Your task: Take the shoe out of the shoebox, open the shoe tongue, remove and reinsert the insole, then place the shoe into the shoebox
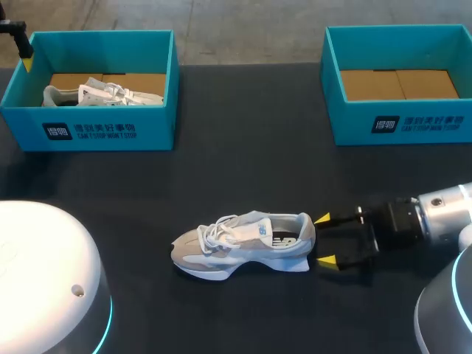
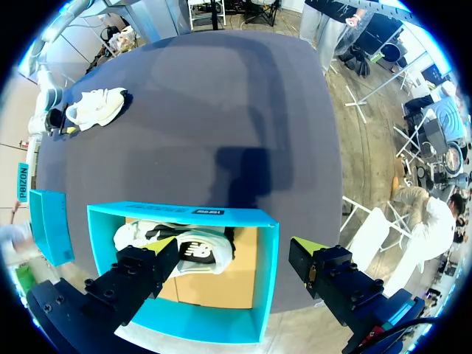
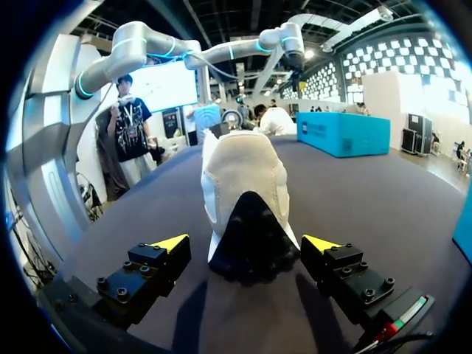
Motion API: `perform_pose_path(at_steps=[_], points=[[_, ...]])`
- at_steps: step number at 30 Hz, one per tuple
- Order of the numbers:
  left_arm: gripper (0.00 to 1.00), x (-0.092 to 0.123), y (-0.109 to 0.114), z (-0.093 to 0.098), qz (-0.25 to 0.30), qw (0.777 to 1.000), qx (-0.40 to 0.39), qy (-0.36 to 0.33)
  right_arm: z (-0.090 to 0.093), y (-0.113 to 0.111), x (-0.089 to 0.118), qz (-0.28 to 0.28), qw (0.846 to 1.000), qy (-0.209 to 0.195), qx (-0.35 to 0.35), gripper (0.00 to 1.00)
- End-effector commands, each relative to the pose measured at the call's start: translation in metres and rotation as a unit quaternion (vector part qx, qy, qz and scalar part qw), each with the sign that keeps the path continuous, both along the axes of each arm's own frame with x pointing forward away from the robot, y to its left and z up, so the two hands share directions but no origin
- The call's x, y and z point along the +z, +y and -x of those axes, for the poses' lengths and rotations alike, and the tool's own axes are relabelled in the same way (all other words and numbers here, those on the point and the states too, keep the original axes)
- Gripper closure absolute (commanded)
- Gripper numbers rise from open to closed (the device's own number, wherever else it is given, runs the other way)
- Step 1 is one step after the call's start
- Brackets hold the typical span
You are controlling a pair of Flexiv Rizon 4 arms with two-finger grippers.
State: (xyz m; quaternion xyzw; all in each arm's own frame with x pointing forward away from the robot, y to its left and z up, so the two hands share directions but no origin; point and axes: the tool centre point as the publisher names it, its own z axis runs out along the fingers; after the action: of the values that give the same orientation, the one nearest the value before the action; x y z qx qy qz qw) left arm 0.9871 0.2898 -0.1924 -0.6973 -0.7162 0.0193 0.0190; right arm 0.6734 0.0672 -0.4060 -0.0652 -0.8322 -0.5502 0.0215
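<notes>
At the middle of the table (image 1: 243, 173) the shoe (image 1: 243, 245) stands on its sole, out of any box, with its toe toward my left side and its heel facing my right jaws. Those jaws are spread wide and hold nothing. One yellow fingertip (image 1: 322, 218) sits close by the heel collar and the other by the rear of the sole, and the right wrist view shows a gap on each side. My worry is the closing. The heel tapers upward and the sole flares out, so if I am a little off centre, one tip would likely touch first and push the light shoe round on the smooth cloth instead of clamping it. Squeezing the soft collar could also fold it inward and pin the insole I am meant to draw out. My left jaws are open too and empty. They hang well apart from all this, above the left shoebox (image 1: 110, 129), where a second shoe (image 1: 96, 94) lies. With nothing steadying the toe, I judge any tug at the tongue or insole would drag the whole shoe along. The right shoebox (image 1: 413, 122) shows only its cardboard floor, so mixing up the two boxes at the end is another risk.
</notes>
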Motion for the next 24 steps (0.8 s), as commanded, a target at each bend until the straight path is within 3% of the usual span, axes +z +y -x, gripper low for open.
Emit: perform_pose_path(at_steps=[1, 24], points=[[0.00, 0.000, 0.000, 0.002, -0.001, 1.000, 0.000, -0.002, -0.003, 0.011, -0.004, 0.002, 1.000, 0.002, 0.003, 0.00], [0.00, 0.000, 0.000, 0.002, -0.001, 1.000, 0.000, -0.002, -0.005, 0.039, -0.007, -0.001, 1.000, 0.009, -0.008, 0.00]])
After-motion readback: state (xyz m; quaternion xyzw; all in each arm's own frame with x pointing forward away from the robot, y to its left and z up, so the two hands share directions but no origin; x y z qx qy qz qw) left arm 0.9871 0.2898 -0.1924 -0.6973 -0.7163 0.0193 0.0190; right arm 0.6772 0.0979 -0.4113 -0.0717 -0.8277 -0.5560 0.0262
